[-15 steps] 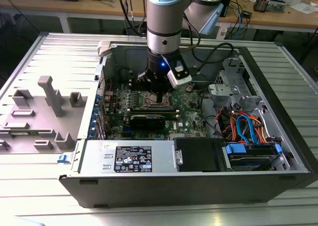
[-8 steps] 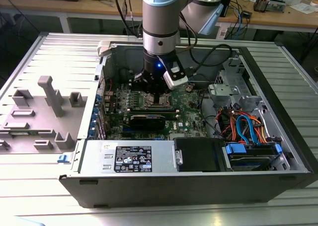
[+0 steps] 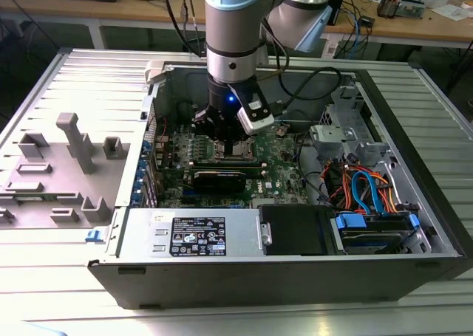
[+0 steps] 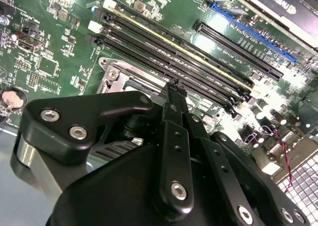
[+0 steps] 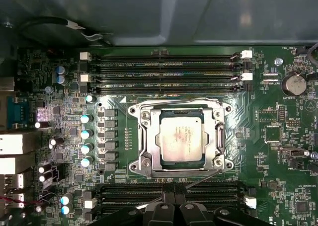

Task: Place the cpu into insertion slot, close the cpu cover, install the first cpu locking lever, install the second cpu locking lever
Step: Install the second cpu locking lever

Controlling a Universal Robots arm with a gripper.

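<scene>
One chip point(image 5: 181, 138) sat framed under its cover point(image 5: 181, 106) while the end effector point(image 4: 177, 89), fingertips pinched together on nothing, hovered above; lever work wanted slow, square pressure.

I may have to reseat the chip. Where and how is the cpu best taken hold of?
The cpu lies flat under the cpu cover, whose frame overlaps its rim, leaving only the top face free. Opposite edges are the part to pinch, probably straight from above, once the cover is lifted.

In the second wrist view, the gripper point(image 4: 175, 94) body hides most of the insertion slot point(image 4: 115, 76).
</scene>
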